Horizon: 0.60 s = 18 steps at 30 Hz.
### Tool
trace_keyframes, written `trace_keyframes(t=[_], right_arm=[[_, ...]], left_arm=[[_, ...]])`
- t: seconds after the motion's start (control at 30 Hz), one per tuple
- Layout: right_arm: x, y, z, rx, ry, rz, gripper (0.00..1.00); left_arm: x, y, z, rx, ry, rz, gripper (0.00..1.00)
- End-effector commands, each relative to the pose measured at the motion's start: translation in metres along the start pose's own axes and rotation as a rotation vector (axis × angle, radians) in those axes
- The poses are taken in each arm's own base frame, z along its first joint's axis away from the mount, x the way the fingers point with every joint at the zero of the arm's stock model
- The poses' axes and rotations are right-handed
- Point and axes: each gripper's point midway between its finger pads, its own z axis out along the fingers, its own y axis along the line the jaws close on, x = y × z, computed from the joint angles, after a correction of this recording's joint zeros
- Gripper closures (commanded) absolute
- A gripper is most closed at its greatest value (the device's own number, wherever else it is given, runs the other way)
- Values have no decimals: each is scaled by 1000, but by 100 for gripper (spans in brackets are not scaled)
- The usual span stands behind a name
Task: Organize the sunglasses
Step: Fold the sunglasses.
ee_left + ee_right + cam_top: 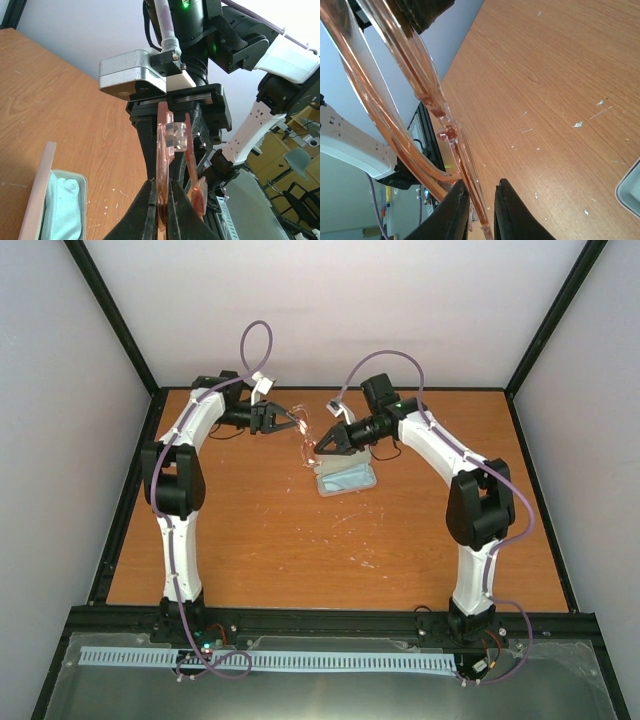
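The sunglasses (308, 445), a small pair with a thin reddish-brown frame and translucent amber lenses, hang in the air between the two arms. They are above the far middle of the brown wooden desk (300, 550) and just behind the pale pink oblong case (322, 486), touching neither. The left pincer (162, 186) is closed tight on the frame's edge, gripping the sunglasses. Its wrist view shows the plastic pinched between the two black fingers, with the rest of the frame standing up past them. This reads as the anchoring hold: one arm steadies the pair aloft so that the other can work on a temple.

The right pincer (481, 189) straddles a temple arm with its jaws drawn narrow. One finger seems to touch the plastic, but I cannot tell whether both press on it. Holding the pair off the desk likely gives room to fold the temples, which a flat surface would hinder.

The case lies open with a light blue square cloth (350, 478) inside, so it looks ready to receive the pair. By my judgement folding is the step in hand and stowing is not yet begun. The thin frame could twist or slip if the arms pull unevenly
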Motion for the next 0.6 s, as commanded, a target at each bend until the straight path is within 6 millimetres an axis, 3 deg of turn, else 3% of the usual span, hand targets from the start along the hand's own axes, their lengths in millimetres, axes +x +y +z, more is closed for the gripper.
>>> trace_keyframes(t=[0.0,0.17,0.37,0.4,0.47,0.53,0.57], right_arm=[[-9,8,4,-34,-7,-34,87],[-9,11,9,-52,0,-41,97],[-7,17,7,-58,-8,-44,97],[-6,16,7,-52,-11,-41,97],[-5,14,6,-37,-20,-30,97],[-1,7,7,-13,-31,-2,97],[1,3,6,0,-42,14,97]], left_arm=[[-44,-36,-5,186,-207,28,99],[-43,-35,-4,188,-207,26,99],[-41,-32,-3,177,-196,32,93],[-41,-32,-3,174,-193,32,88],[-40,-31,-3,167,-184,34,65],[-39,-28,-2,154,-169,39,38],[-38,-27,-2,143,-157,46,18]])
